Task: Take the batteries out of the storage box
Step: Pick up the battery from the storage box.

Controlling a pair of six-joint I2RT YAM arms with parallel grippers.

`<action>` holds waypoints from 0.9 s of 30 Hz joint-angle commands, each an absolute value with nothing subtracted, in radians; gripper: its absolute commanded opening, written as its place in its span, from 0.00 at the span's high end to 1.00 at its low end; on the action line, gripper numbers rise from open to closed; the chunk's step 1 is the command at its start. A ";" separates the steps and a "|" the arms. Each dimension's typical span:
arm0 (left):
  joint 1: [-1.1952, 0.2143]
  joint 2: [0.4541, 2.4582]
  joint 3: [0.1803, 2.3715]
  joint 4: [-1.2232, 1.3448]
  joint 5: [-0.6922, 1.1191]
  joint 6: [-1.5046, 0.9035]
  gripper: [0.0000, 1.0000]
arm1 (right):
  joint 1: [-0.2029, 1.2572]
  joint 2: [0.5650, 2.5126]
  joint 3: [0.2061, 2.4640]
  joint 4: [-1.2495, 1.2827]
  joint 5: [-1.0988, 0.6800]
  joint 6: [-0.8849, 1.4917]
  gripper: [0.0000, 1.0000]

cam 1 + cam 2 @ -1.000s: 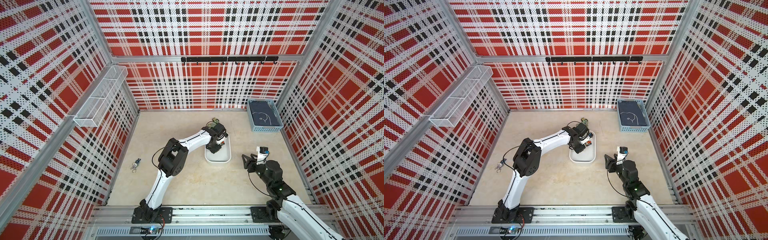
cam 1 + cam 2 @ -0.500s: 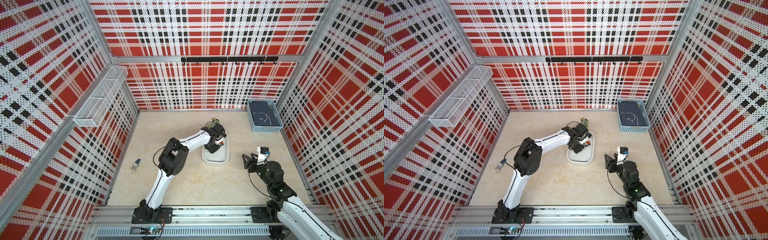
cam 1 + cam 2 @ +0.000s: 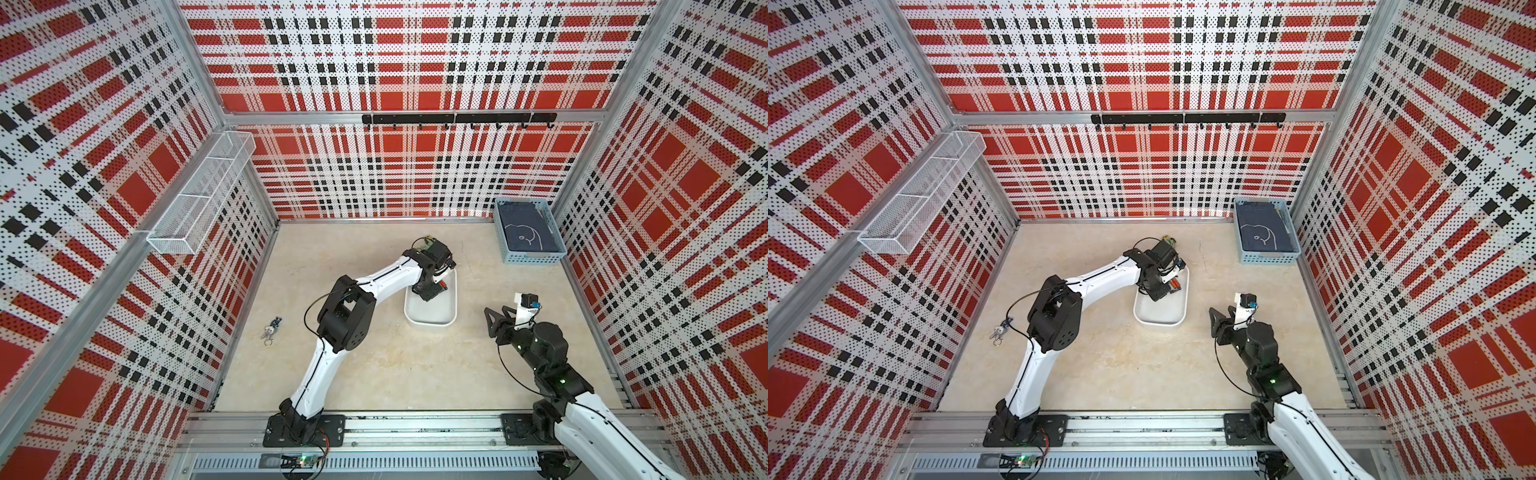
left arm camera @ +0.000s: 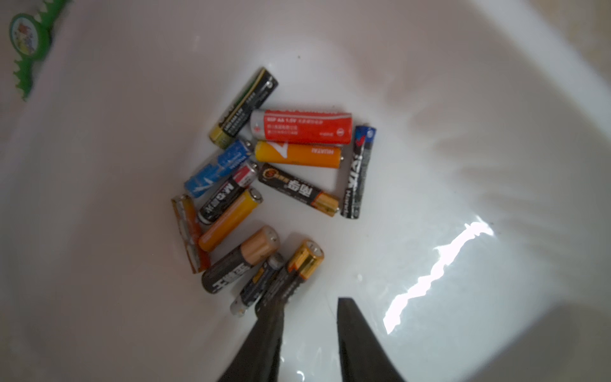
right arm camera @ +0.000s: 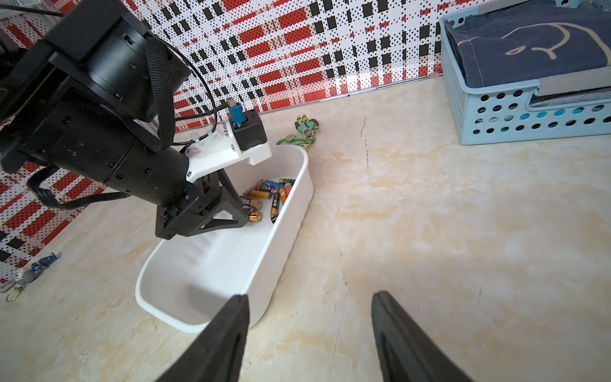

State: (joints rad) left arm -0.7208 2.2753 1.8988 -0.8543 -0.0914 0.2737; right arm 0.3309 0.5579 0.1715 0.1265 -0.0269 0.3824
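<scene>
**Change since a second ago:** the storage box (image 3: 432,316) has slid slightly toward the left arm's side of the table (image 3: 374,374). The left hand (image 3: 428,293) has moved slightly toward the back. The right hand (image 3: 496,313) has kept its place.

**Top views:** in both, the box lies a little skewed on the table, with the left hand down inside its far half.
- The wrist hides most of the contents. Only a red sliver of the batteries (image 3: 443,284) shows beside the hand.
- The right hand hangs well to the right of the box.
- A blue basket (image 3: 530,259) stands beyond the box on that same side.
- A key ring (image 3: 272,328) lies well to the left of the box.

**Left wrist view:** only this view shows the cells singly.
- A dozen lie flat in a loose cluster on the box floor.
- The left hand's fingers (image 4: 267,317) stand narrowly apart, with nothing but white floor between them.
- One fingertip overlaps the butt of a black-and-gold battery (image 4: 302,264). Whether they touch, I cannot tell.
- A green trinket (image 4: 26,36) lies outside the box wall.

**Right wrist view:** the right hand is spread wide and empty above bare table, just beside the box's near corner.
- This view alone shows the left hand from the side, with its fingers low among the batteries.
- It also shows the trinket on the table just past the box's far end.
</scene>
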 commanded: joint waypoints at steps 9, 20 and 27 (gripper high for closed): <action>-0.710 2.325 1.876 -0.865 -0.089 0.311 0.69 | 0.333 0.543 0.159 0.149 -0.014 0.379 0.34; -0.726 2.338 1.862 -0.849 -0.095 0.267 0.92 | 0.334 0.542 0.158 0.147 -0.006 0.380 0.32; -0.727 2.318 1.926 -0.850 -0.146 0.105 1.00 | 0.333 0.537 0.156 0.146 -0.003 0.378 0.32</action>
State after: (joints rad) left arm -0.7212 2.3131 1.8877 -0.8482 -0.1215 0.1997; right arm 0.3309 0.5472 0.1650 0.1257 -0.0170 0.3828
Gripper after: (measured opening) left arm 0.142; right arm 0.682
